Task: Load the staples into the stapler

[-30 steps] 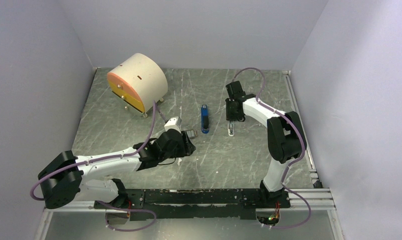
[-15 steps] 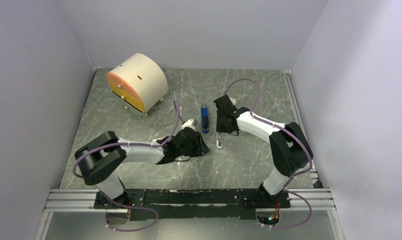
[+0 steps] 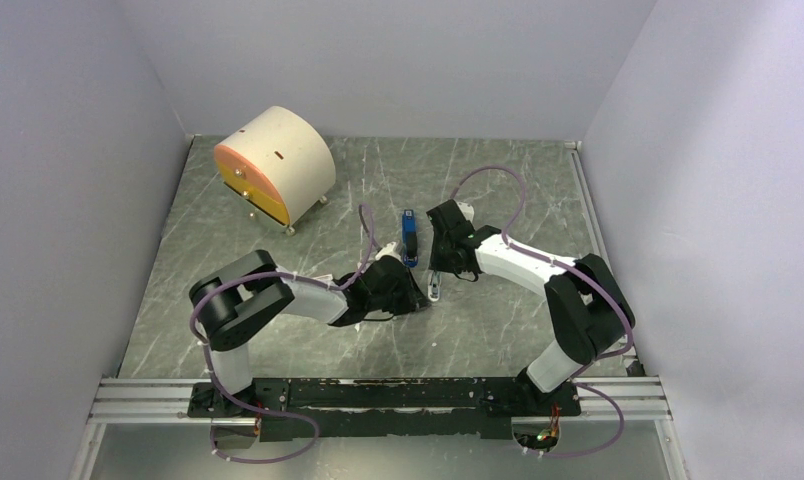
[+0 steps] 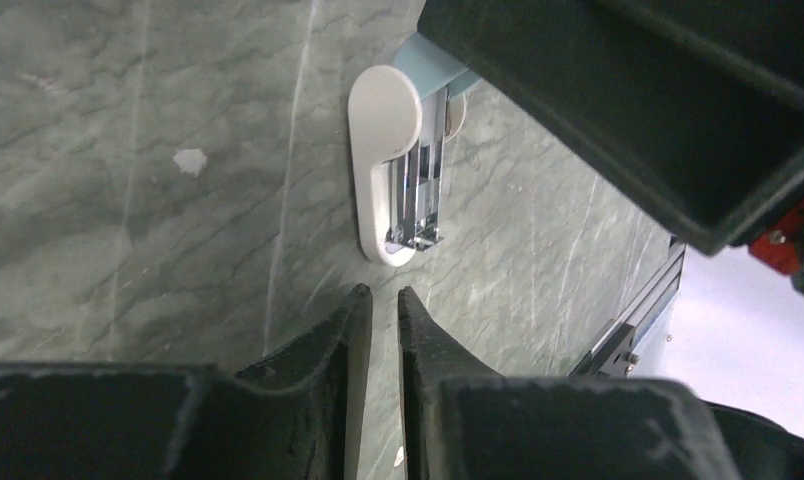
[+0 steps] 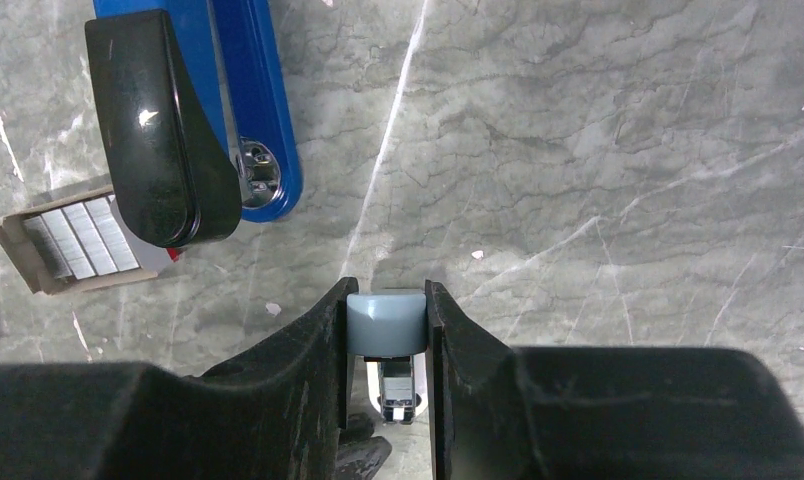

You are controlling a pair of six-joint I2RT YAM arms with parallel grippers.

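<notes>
The stapler (image 5: 203,110), blue with a black top, lies at the upper left of the right wrist view and at mid-table (image 3: 409,238). Beside it the staples (image 5: 78,238) sit as silvery strips in a small open box. My right gripper (image 5: 385,290) is shut on a light-blue and white oblong piece (image 5: 385,325), its metal rail hanging below. That piece (image 4: 390,160) lies just ahead of my left gripper (image 4: 383,297). The left jaws are open by only a narrow slit, with nothing between them. Seen from above, the two grippers (image 3: 421,298) (image 3: 435,283) almost meet.
A cream rounded drawer box (image 3: 275,165) with an orange front stands at the back left. Grey walls close the table on three sides. A metal rail (image 3: 378,395) runs along the near edge by the arm bases.
My left arm swung right, away from the staple box toward the light-blue piece, its jaws narrowing. My right arm carried the piece left and nearer, to beside the stapler.
</notes>
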